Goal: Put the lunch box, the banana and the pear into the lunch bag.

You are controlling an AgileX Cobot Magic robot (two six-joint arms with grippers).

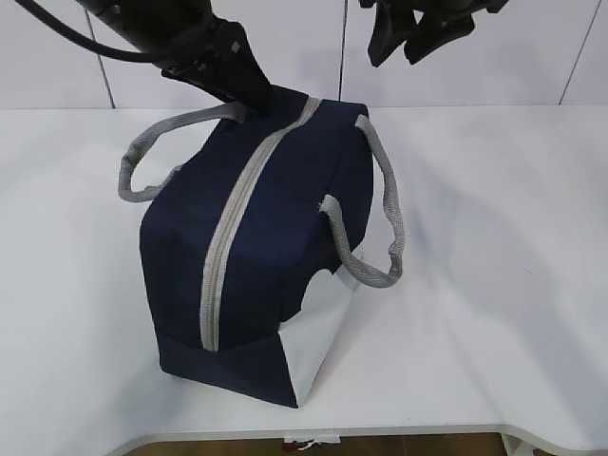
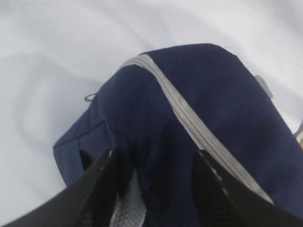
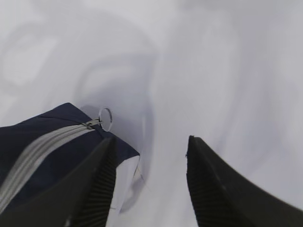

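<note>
The navy lunch bag lies on the white table, and its grey zipper runs shut along the top. Its ring pull shows at the bag's end in the right wrist view. My left gripper is down on the far end of the bag. In the left wrist view it is open, with the bag fabric between its jaws. My right gripper hangs open and empty above the bag's far right, over bare table. The lunch box, banana and pear are out of view.
Two grey strap handles stick out from the bag, one on the left and one on the right. The white side panel faces right. A white wall stands behind the table.
</note>
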